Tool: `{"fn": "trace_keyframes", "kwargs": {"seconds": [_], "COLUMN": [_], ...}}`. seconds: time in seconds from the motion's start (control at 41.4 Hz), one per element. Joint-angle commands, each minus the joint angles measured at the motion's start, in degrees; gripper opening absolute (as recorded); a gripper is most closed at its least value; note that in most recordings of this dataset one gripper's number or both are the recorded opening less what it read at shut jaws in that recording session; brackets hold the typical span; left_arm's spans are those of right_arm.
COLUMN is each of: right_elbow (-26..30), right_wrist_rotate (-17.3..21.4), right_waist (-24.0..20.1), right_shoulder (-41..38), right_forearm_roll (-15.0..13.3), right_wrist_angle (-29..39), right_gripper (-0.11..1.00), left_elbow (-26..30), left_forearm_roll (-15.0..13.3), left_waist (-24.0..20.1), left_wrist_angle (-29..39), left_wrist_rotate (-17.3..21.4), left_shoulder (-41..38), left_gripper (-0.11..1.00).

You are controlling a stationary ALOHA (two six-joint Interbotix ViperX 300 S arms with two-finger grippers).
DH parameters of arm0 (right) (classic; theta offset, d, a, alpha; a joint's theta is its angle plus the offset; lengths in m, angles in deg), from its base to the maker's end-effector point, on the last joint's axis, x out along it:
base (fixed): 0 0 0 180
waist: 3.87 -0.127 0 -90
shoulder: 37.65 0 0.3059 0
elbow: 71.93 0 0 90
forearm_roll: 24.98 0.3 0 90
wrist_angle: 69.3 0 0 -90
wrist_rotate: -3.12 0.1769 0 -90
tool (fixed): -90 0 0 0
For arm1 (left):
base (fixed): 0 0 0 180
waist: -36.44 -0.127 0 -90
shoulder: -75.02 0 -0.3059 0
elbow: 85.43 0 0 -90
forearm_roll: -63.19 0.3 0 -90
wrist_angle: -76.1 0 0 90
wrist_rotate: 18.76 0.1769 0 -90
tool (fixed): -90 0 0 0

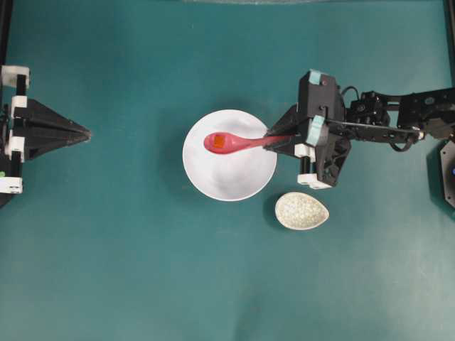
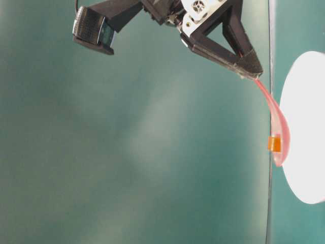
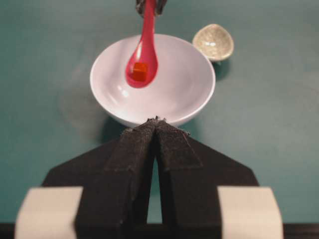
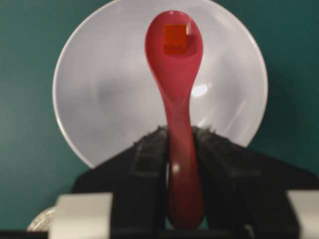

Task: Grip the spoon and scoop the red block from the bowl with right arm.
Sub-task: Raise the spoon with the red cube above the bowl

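Two dishes on teal tabletop (image 1: 128, 270), right jaws clamping spoon (image 1: 238, 143), left jaws together

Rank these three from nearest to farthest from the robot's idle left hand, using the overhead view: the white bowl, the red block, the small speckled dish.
Measured from the left hand, at the left edge:
1. White bowl: its near rim comes first, at mid-table.
2. Red block: in the spoon over the bowl's upper left part.
3. Speckled dish: farthest, beyond the bowl to its lower right.

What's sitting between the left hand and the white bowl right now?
Nothing: in the overhead view only bare teal table separates the left hand from the bowl. Its wrist view agrees.
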Motion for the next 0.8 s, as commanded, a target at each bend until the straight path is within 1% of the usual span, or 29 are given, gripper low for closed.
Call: {"fn": "trace_keyframes", "kwargs": {"seconds": [0.0,0.169,0.483,0.773], "right_elbow": [0.62,1.41,3.6,4.92], "right_wrist_rotate": [0.09,0.09,-0.09,0.0], "right_waist": [0.0,-0.09,-0.09,-0.09], "right_shoulder": [1.58,3.6,9.14,10.63], "right_forearm_roll": [0.44,0.44,0.44,0.35], "right_wrist_angle": [-1.23,-0.62,4.13,5.63], "right_gripper": [0.24,0.24,0.24,0.24], "left_elbow": [1.58,1.58,1.58,1.58], "left_forearm_roll": [0.09,0.09,0.09,0.09], "left_waist": [-0.09,-0.09,-0.09,-0.09], "left_wrist_angle": [-0.26,0.09,0.53,0.53], "left_wrist_rotate": [-0.09,-0.09,-0.18,-0.18], "left_shoulder": [-0.53,-0.53,-0.53,-0.53], "left_gripper": [0.0,0.0,0.0,0.0]}}
